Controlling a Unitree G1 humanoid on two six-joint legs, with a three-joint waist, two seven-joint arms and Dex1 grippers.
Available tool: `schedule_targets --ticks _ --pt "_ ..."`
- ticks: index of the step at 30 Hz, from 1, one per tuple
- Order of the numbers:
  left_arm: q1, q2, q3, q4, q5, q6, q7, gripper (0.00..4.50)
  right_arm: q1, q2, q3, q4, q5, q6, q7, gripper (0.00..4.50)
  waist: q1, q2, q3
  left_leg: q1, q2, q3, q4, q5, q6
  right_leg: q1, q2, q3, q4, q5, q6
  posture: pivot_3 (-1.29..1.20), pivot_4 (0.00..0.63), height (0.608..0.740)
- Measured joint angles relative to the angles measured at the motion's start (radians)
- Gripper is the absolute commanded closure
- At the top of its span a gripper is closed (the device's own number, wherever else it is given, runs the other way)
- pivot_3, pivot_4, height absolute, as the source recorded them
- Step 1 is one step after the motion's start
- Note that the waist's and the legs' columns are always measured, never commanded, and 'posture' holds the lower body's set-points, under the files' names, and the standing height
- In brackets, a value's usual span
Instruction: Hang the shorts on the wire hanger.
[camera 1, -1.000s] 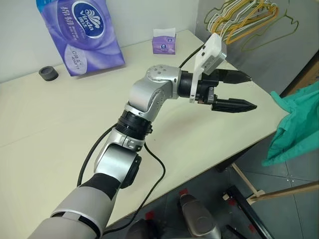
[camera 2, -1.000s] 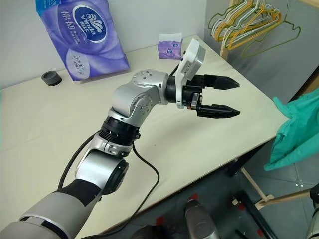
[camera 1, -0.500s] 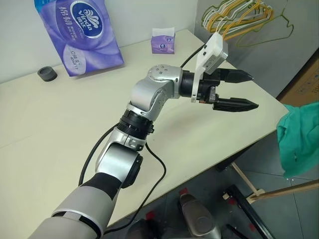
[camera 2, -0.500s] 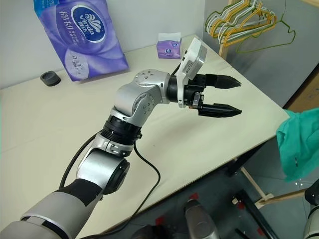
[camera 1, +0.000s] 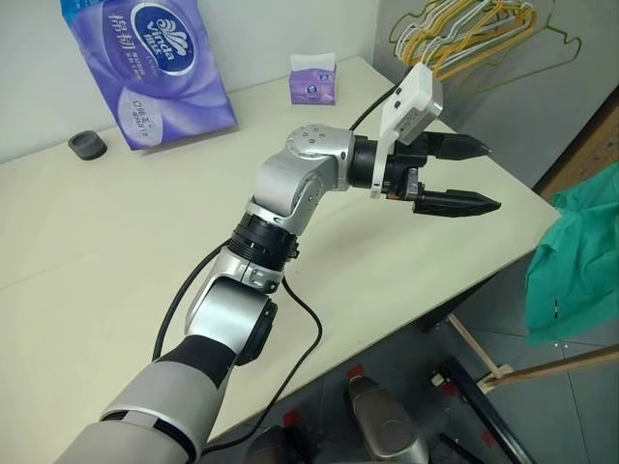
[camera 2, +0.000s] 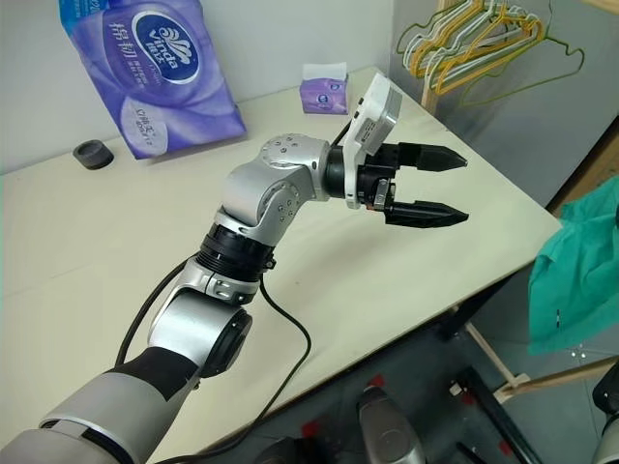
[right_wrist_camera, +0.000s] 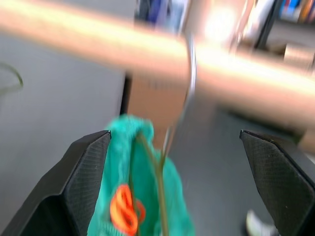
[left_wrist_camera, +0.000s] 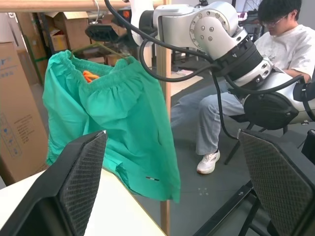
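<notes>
The teal-green shorts (left_wrist_camera: 113,123) hang waistband up under a wooden rod (left_wrist_camera: 49,5), an orange tag showing inside the waist. The thin olive wire hanger (right_wrist_camera: 158,182) runs into the waistband, and its hook goes up over the rod (right_wrist_camera: 98,37). My right gripper (right_wrist_camera: 174,135) is open, its fingers spread wide and apart from the shorts (right_wrist_camera: 130,196); in the left wrist view it (left_wrist_camera: 110,35) hovers just above the waistband. My left gripper (camera 1: 479,176) is held level over the table's right side, open and empty, pointing toward the shorts (camera 1: 575,261).
The cream table (camera 1: 97,242) carries a purple tissue pack (camera 1: 155,58), a small tissue box (camera 1: 311,82) and a black round cap (camera 1: 87,145). Bunched yellow and green hangers (camera 1: 464,34) hang at the back right. A seated person (left_wrist_camera: 275,44) and cardboard boxes are behind the rack post (left_wrist_camera: 165,98).
At the right edge the shorts drew away to the right, then swung back left and now hang straighter. My left arm and gripper have kept still.
</notes>
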Motion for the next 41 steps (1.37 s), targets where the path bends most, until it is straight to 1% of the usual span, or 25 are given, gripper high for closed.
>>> schedule_targets --ticks 5,8,10,13,17,20,22,24,26,29,30,33,35,37,41 --pt "0.003 0.001 0.0 0.001 0.027 -0.035 0.045 0.0 0.06 0.005 0.075 -0.134 -0.008 -0.241 0.088 0.03 -0.005 0.0 -0.001 0.001 0.0 0.0 -0.001 0.0 0.0 0.0 0.0 0.001 0.0 0.0 0.001 -0.41 0.153 0.74" --pt "0.03 0.015 0.015 -0.002 0.037 -0.043 0.087 0.0 0.119 0.041 0.169 -0.243 0.012 -0.343 0.186 0.03 -0.006 0.0 -0.002 0.002 0.0 0.0 0.0 0.0 0.0 0.0 0.0 0.001 0.0 0.0 0.002 -0.39 0.146 0.74" --pt "0.066 0.045 0.026 -0.016 0.039 -0.038 0.108 0.0 0.162 0.084 0.248 -0.293 0.022 -0.389 0.241 0.03 -0.005 0.0 -0.002 0.002 0.0 0.0 0.0 0.0 0.0 0.0 0.0 0.001 0.001 0.002 0.0 -0.37 0.141 0.74" --pt "0.108 0.092 0.046 -0.042 0.043 -0.023 0.137 0.0 0.193 0.122 0.323 -0.308 0.013 -0.436 0.279 0.03 0.002 0.0 -0.002 0.003 -0.001 -0.001 0.002 0.001 -0.001 -0.001 -0.002 0.0 0.002 0.003 -0.003 -0.35 0.136 0.74" --pt "0.181 0.153 0.072 -0.105 0.059 -0.012 0.197 0.0 0.198 0.135 0.373 -0.312 -0.026 -0.516 0.298 0.03 0.023 -0.001 -0.003 0.003 -0.004 -0.002 0.003 0.001 -0.001 0.0 -0.006 -0.001 0.003 0.004 -0.001 -0.33 0.131 0.74" --pt "0.272 0.195 0.115 -0.168 0.071 0.009 0.292 0.0 0.239 0.207 0.438 -0.319 -0.008 -0.541 0.346 0.03 0.033 -0.008 -0.012 0.003 -0.004 -0.004 0.004 0.0 -0.001 0.0 -0.011 -0.002 0.004 0.005 -0.001 -0.3 0.124 0.74" --pt "0.328 0.213 0.14 -0.201 0.098 0.015 0.376 0.0 0.273 0.271 0.49 -0.323 0.024 -0.533 0.38 0.03 0.043 -0.01 -0.015 0.003 -0.004 -0.004 0.005 0.0 -0.001 0.0 -0.011 -0.003 0.004 0.005 -0.001 -0.27 0.118 0.74" --pt "0.417 0.219 0.193 -0.234 0.159 0.022 0.543 0.0 0.303 0.36 0.546 -0.322 0.069 -0.508 0.416 0.03 0.054 -0.009 -0.021 0.003 -0.005 -0.005 0.005 0.0 0.0 0.0 -0.013 -0.003 0.004 0.005 -0.001 -0.24 0.114 0.74" --pt "0.506 0.224 0.25 -0.245 0.218 0.022 0.694 0.0 0.324 0.417 0.593 -0.312 0.1 -0.501 0.444 0.03 0.065 -0.009 -0.024 0.003 -0.005 -0.005 0.005 0.0 0.0 0.0 -0.014 -0.004 0.004 0.005 -0.001 -0.19 0.107 0.74" --pt "0.657 0.225 0.31 -0.307 0.315 0.065 0.897 0.0 0.335 0.492 0.623 -0.282 0.116 -0.5 0.46 0.03 0.102 -0.013 -0.032 0.002 -0.006 -0.007 0.006 0.0 0.0 -0.002 -0.015 -0.005 0.005 0.005 -0.001 -0.14 0.1 0.74" --pt "0.716 0.225 0.318 -0.342 0.354 0.081 0.959 0.0 0.336 0.522 0.63 -0.265 0.129 -0.496 0.464 0.03 0.115 -0.017 -0.036 0.001 -0.006 -0.009 0.006 0.0 0.0 -0.002 -0.015 -0.007 0.005 0.005 -0.001 -0.11 0.099 0.74" --pt "0.84 0.206 0.342 -0.431 0.408 0.118 1.077 0.0 0.333 0.581 0.655 -0.173 0.138 -0.491 0.474 0.03 0.186 -0.025 -0.045 -0.002 -0.006 -0.016 0.006 0.0 0.0 -0.003 -0.016 -0.015 0.004 0.007 -0.004 -0.07 0.102 0.74" --pt "0.883 0.197 0.357 -0.465 0.419 0.118 1.119 0.0 0.331 0.614 0.676 -0.093 0.133 -0.496 0.479 0.03 0.236 -0.028 -0.049 -0.003 -0.006 -0.02 0.007 0.001 -0.002 -0.003 -0.016 -0.019 0.004 0.009 -0.007 -0.04 0.108 0.74" --pt "0.913 0.176 0.397 -0.487 0.417 0.121 1.159 0.0 0.326 0.658 0.695 -0.002 0.129 -0.508 0.482 0.03 0.294 -0.029 -0.05 -0.003 -0.006 -0.022 0.007 0.004 -0.005 -0.002 -0.016 -0.022 0.004 0.011 -0.01 -0.01 0.114 0.74" --pt "0.943 0.155 0.438 -0.491 0.404 0.115 1.186 0.0 0.292 0.701 0.7 0.105 0.12 -0.555 0.492 0.03 0.36 -0.029 -0.051 -0.003 -0.006 -0.025 0.007 0.007 -0.006 -0.002 -0.016 -0.025 0.004 0.013 -0.013 0.03 0.11 0.74"
